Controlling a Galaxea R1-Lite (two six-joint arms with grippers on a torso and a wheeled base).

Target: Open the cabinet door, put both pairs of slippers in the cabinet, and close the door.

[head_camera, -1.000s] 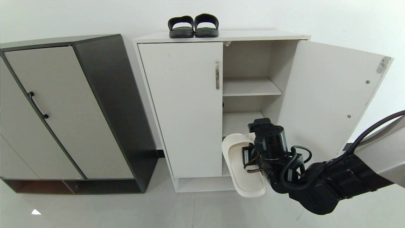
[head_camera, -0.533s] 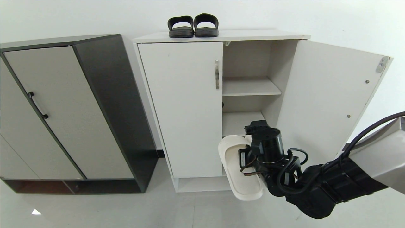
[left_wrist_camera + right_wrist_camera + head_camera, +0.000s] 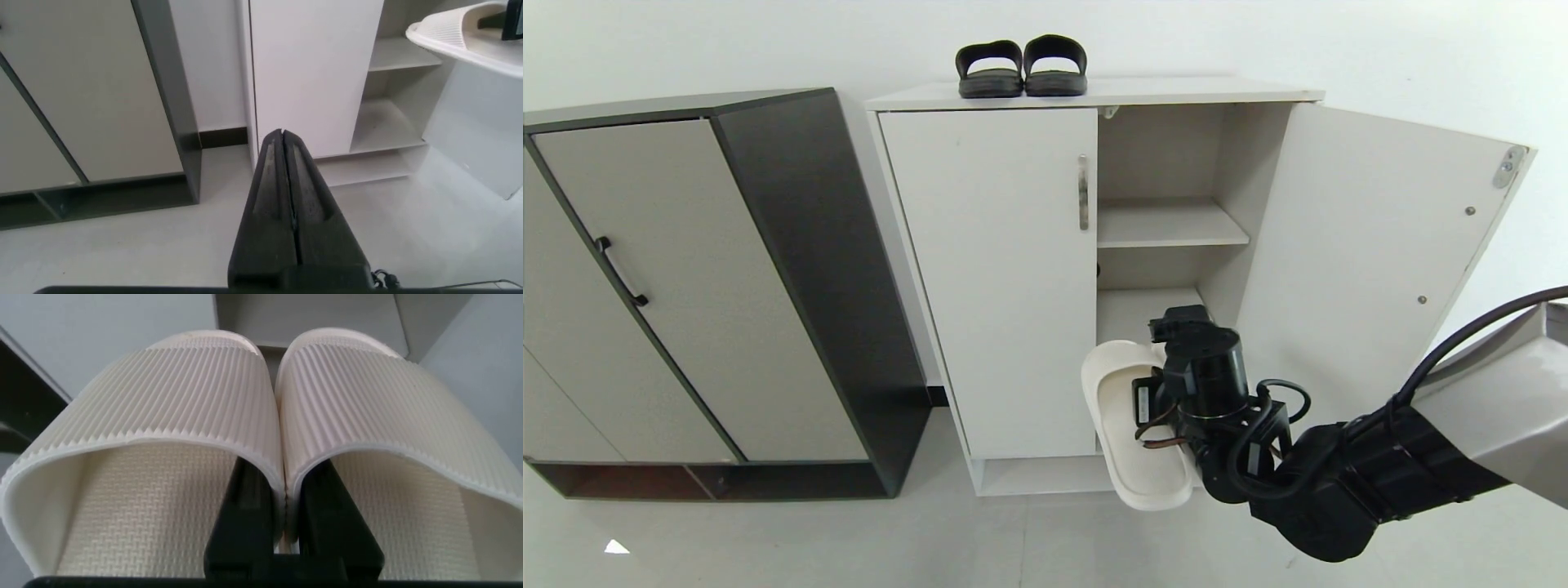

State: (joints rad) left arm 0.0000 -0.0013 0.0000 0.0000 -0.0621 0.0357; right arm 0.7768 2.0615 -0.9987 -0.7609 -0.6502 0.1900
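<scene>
Nearer the open white cabinet (image 3: pixel 988 286) now, the right gripper (image 3: pixel 1153 408) clamps both cream, ribbed-strap slippers (image 3: pixel 1123 433) side by side

It looked like a home entryway: a white two-door shoe cabinet (image 3: pixel 988 278) and a dark grey cupboard (image 3: pixel 800 245) stood on pale grey floor (image 3: pixel 849 539) against a plain white wall (image 3: pixel 727 41).

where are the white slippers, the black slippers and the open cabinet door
white slippers (image 3: pixel 1116 418), head view, broad flat face
black slippers (image 3: pixel 990 85), head view, front of left slipper's sole
open cabinet door (image 3: pixel 1372 261), head view, middle of inner face
</scene>
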